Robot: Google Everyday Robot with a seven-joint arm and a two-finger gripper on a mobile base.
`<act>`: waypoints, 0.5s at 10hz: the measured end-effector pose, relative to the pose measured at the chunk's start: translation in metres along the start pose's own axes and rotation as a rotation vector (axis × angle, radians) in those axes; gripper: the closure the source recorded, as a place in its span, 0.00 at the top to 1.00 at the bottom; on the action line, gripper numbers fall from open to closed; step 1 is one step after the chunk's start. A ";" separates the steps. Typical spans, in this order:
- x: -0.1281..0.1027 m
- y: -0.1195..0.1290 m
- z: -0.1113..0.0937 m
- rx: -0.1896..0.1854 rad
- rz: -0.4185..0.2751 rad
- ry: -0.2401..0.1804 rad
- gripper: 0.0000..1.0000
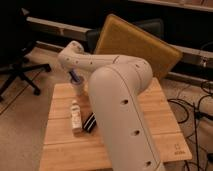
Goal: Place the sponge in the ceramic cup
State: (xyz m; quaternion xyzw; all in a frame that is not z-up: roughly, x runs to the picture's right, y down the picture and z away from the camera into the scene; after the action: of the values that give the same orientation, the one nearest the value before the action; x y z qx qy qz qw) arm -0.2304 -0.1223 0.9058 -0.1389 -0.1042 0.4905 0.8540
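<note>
My gripper (74, 75) hangs at the end of the white arm over the back left part of the wooden table (165, 132). A small dark-blue piece, the sponge (76, 78), shows at its tip and seems held there. Right below it stands the pale ceramic cup (80, 90), partly hidden by the arm. The sponge is just above the cup's mouth; I cannot tell whether it touches the rim.
A small whitish bottle (75, 116) lies on the table's left side, with a black block with a white stripe (90, 123) beside it. My thick arm (122, 105) covers the table's middle. A yellow-brown board (137, 42) leans behind. An office chair (20, 62) stands left, cables (200, 107) lie right.
</note>
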 end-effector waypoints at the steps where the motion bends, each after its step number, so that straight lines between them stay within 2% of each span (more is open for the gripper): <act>1: 0.000 0.000 0.001 -0.010 0.006 -0.006 0.30; 3: -0.004 -0.002 0.002 -0.030 0.011 -0.037 0.52; 5: -0.005 -0.004 0.001 -0.039 0.014 -0.054 0.68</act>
State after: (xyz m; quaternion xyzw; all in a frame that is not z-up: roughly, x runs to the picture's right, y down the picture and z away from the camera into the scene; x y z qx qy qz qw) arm -0.2305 -0.1284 0.9078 -0.1431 -0.1360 0.4979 0.8445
